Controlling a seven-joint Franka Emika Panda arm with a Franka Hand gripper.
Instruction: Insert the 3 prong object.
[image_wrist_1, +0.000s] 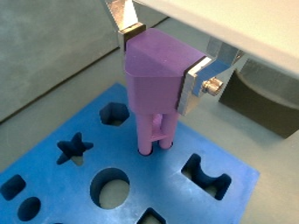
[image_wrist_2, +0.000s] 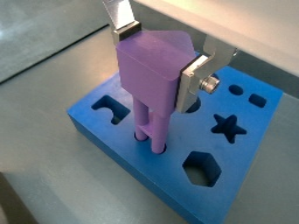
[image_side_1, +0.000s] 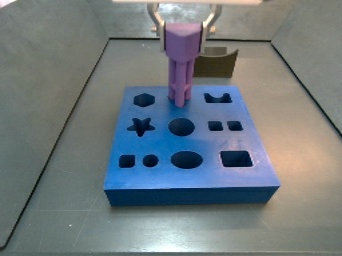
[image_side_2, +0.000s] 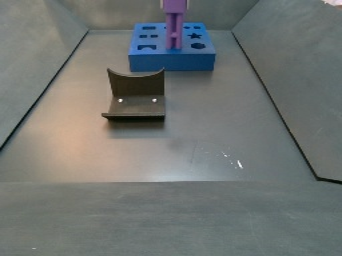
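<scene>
clamped by the two-finger gripper (image_wrist_1: 162, 59) is the tall, slim lilac plastic 3 prong object (image_wrist_1: 156, 87), its thick upper body pinched between the flat silver fingers (image_wrist_1: 197, 80) and held upright. the gripper is positioned above the thick blue plastic block with shaped cut-outs (image_wrist_1: 70, 188), and the same grip is seen in both wrist views (image_wrist_2: 155, 59). the piece's round rods (image_wrist_2: 149, 131) are pointed down, and their tips are seen at the block's top face, in or at a small opening near its middle edge; how deep they sit cannot be told.

across the blue block in a side view (image_side_1: 190, 185), from left to right, a star-shaped hole (image_side_1: 139, 126) and a hexagonal hole are found on the left, a round hole (image_side_1: 181, 127) in the middle just below the lilac piece (image_side_1: 182, 60), and a notched hole on the right. behind the block, a brown block with a curved notch (image_side_1: 218, 64) is partly hidden by the piece.

in a side view, the brown piece (image_side_2: 135, 95) is seen lying on the grey floor (image_side_2: 201, 150), well apart from the blue block (image_side_2: 174, 45) at the far end, where the lilac piece (image_side_2: 174, 15) stands upright.
</scene>
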